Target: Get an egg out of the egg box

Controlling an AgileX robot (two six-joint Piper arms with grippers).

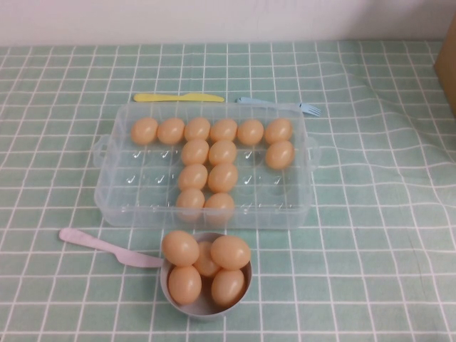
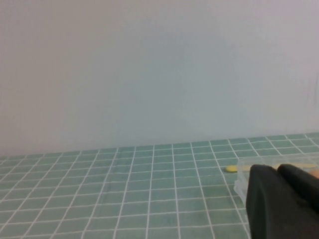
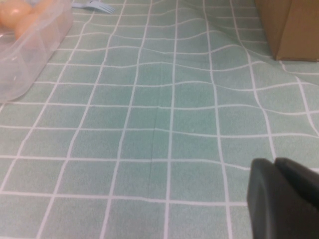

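The clear plastic egg box point(image 1: 114, 178) stands mid-table in the high view and holds several peach-orange eggs, such as the egg point(image 1: 223, 152) in its middle. Neither arm shows in the high view. My left gripper point(image 2: 279, 172) is shut and empty, high over the cloth beside a corner of the egg box point(image 2: 241, 172). My right gripper point(image 3: 275, 164) is shut and empty over bare cloth, well away from the egg box point(image 3: 35, 50), where three eggs point(image 3: 12, 12) show.
A grey-blue bowl point(image 1: 203, 310) with several eggs stands in front of the box. A pink knife point(image 1: 107, 247) lies left of it. A yellow knife point(image 1: 178, 97) and blue fork point(image 1: 278, 104) lie behind the box. A brown box point(image 1: 449, 64) stands far right.
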